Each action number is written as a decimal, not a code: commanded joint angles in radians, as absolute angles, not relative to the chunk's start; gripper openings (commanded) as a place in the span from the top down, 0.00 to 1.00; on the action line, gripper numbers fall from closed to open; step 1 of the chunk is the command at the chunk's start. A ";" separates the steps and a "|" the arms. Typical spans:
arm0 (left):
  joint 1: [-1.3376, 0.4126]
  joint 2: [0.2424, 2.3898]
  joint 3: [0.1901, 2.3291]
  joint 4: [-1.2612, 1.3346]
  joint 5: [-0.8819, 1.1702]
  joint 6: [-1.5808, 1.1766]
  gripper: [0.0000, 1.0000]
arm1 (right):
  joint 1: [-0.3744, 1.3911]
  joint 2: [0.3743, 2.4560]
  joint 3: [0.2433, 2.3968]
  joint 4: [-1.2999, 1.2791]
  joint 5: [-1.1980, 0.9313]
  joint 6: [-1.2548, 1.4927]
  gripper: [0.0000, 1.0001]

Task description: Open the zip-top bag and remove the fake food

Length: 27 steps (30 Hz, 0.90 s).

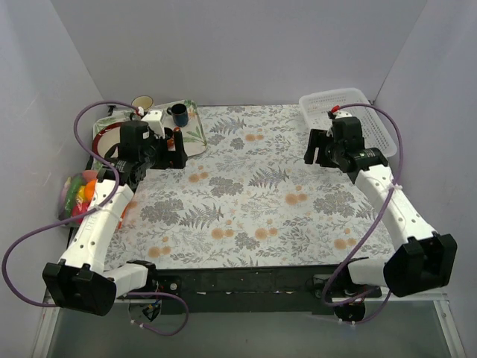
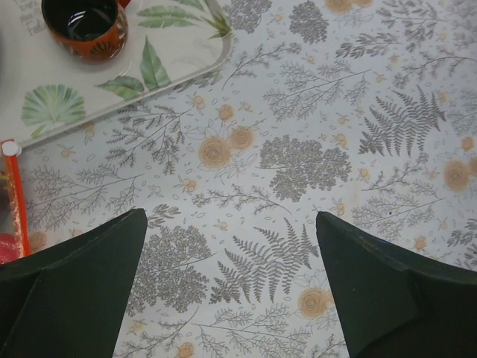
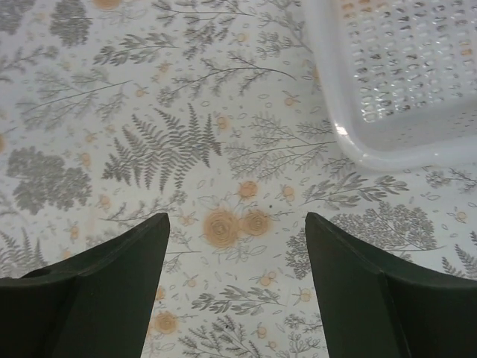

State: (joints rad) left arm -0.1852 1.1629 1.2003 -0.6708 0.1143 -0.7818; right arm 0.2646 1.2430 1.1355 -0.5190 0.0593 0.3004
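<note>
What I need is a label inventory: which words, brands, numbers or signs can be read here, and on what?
Tray: faint grey lettering near its edge, too blurred to read.
Orange mug, basket, tablecloth: no text visible.

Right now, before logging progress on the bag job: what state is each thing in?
Left gripper: jaws open, empty.
Right gripper: jaws open, empty.
Zip-top bag: at left edge of table, untouched; zipper state unclear.
Fake food: inside the bag.
Orange mug: upright on tray.
White basket: upright.
</note>
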 commanded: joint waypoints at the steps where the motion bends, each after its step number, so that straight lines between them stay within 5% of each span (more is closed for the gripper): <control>1: -0.186 1.158 1.172 -0.647 -0.006 -0.776 0.02 | 0.265 1.307 1.245 -0.603 0.262 0.282 0.16; 8: -0.057 1.135 1.101 -0.500 -0.170 -0.724 0.02 | 0.267 1.455 1.304 -0.519 0.331 0.265 0.16; 20: 0.080 1.382 1.035 -0.245 -0.371 -0.670 0.02 | 0.238 1.554 1.275 -0.373 0.560 0.323 0.31; 27: 0.097 1.477 1.032 -0.209 -0.396 -0.663 0.08 | 0.135 1.539 1.273 -0.360 0.560 0.377 0.65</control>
State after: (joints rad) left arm 0.0860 1.4727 1.0401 -0.2749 -0.3431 -0.6838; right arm 0.1814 1.5761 1.2652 -0.4129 0.5137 0.3355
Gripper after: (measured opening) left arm 0.968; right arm 0.459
